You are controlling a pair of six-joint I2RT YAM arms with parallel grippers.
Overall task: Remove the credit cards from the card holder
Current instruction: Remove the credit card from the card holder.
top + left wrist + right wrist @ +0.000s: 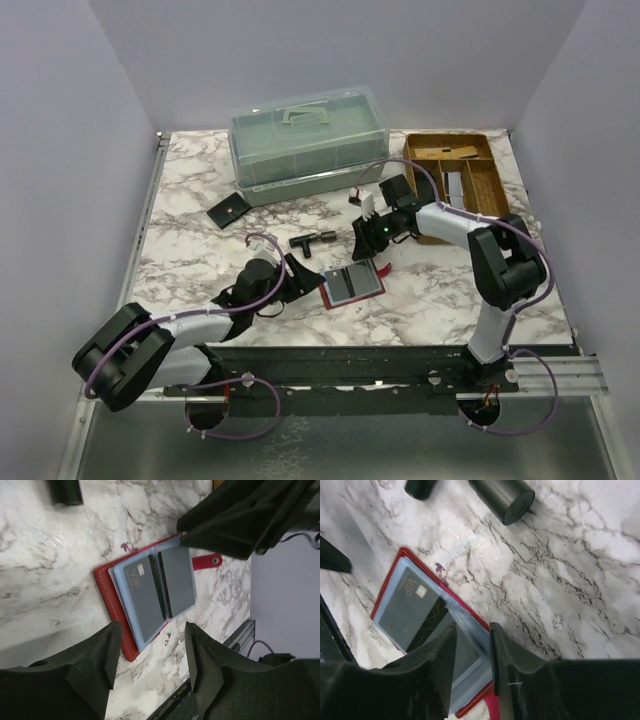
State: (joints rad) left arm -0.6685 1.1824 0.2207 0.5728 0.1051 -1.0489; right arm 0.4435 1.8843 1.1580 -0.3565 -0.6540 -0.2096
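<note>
Workspace: rectangular table with white, grey-veined marble-pattern top (180, 250), filling the centre of the top view; the same surface shows in both wrist views (40, 555) (580, 570), with a faint sheen. Enclosure: plain pale lavender-grey back wall (330, 50) across the top of the frame, matching left wall panel (60, 150) and right wall panel (590, 150) sloping in at the sides. Thin metal edge strip (140, 230) runs along the table's left side. Ribbed aluminium rail (560, 370) and black mounting bar (340, 365) along the near edge. Dull grey metal sheet (350, 450) along the bottom of the frame. Light even and diffuse; shadows soft.
</note>
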